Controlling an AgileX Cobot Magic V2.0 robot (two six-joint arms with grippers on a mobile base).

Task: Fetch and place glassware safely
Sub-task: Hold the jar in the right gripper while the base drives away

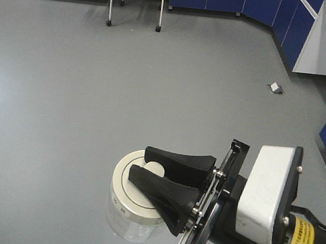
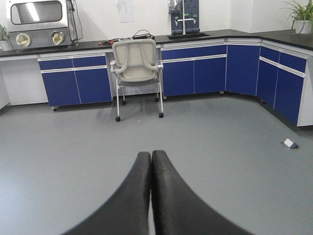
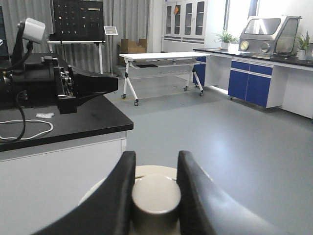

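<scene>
1 jar [image 1: 123,202], 1 chair [image 2: 136,64], 2 tools: left tool [image 2: 151,154], right tool [image 1: 142,161].

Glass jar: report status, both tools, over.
Left tool shut, empty. Right tool shut on glass jar by lid knob, jar hangs above floor. Chair distant, nothing close.

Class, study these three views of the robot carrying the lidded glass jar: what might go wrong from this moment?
1. The right gripper clamps only the lid's knob. If the lid merely rests on top, the glass jar may drop away.
2. Only hard floor shows beneath the jar, so a fall would likely break it.
3. The left gripper is shut and empty, giving no support.
</scene>
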